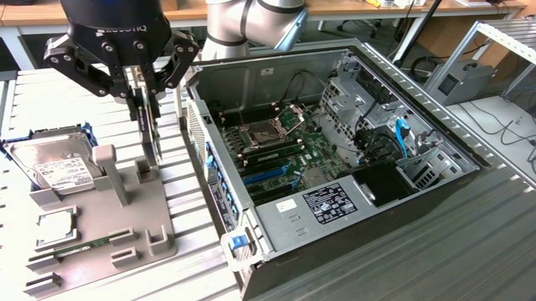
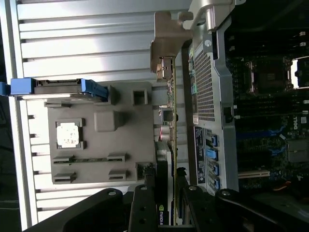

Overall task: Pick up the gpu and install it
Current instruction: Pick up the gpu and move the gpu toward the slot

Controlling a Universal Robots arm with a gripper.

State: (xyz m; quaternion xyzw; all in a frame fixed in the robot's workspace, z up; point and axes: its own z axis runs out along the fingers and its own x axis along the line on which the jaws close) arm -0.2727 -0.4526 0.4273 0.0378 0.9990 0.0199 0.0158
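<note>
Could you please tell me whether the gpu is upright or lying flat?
Upright: the gpu stands vertically on edge, clamped in the gripper beside the open computer case.

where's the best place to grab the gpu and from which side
Its top edge, from straight above: the gpu is held upright on edge in the air, thin, so its two flat faces are what suit a pinch. The gripper is clamped on it there.

The gpu (image 1: 152,128), a thin dark card, is held upright on edge between the fingers (image 1: 134,94).
</note>
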